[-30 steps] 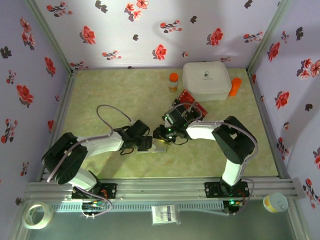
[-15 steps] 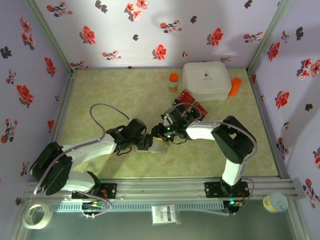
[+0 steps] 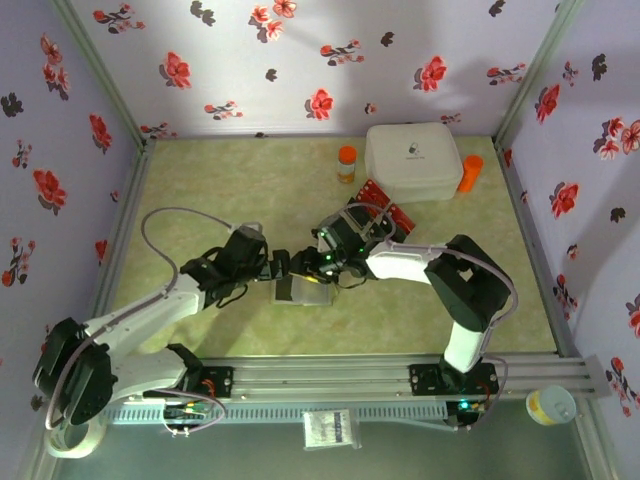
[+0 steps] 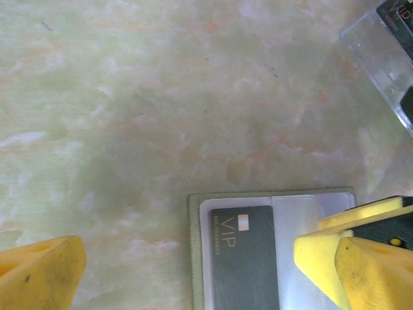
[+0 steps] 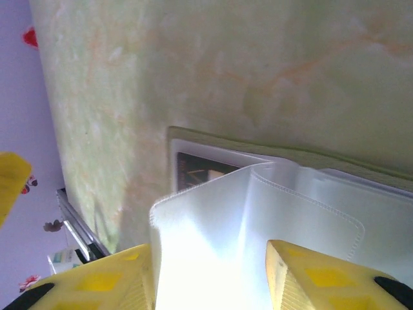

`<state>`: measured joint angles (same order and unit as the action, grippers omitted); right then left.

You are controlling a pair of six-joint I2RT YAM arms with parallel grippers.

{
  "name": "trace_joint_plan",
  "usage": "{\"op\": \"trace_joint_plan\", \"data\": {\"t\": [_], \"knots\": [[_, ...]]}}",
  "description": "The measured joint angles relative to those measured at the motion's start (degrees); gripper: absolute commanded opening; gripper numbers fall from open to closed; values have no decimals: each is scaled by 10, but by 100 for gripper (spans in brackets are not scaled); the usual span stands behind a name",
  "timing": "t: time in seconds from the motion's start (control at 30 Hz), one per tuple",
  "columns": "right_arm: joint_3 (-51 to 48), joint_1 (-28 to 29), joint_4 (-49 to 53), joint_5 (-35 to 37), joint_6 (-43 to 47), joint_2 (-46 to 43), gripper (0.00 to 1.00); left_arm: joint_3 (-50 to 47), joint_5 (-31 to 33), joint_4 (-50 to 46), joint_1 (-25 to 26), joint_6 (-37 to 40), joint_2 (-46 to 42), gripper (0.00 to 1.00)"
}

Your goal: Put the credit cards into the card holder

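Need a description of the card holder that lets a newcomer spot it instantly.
Start at the white box at the table's back right and come toward the near edge, past the red cards. The card holder lies open at mid-table between the left gripper and right gripper. Unlike the bare cards, it is olive-edged with pale plastic sleeves, a black VIP card in one.

Olive card holder point(image 4: 284, 213) (black card point(image 4: 242, 258) inside) — pale green marbled table point(image 4: 161, 97).
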<state>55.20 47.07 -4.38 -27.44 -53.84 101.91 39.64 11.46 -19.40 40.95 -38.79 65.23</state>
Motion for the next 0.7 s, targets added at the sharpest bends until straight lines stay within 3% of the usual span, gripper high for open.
{"op": "trace_joint_plan", "data": {"t": [0.7], "knots": [[51,24,7,2,-8,51,48,-44,-2,-8,-21,0,-34,100]]}}
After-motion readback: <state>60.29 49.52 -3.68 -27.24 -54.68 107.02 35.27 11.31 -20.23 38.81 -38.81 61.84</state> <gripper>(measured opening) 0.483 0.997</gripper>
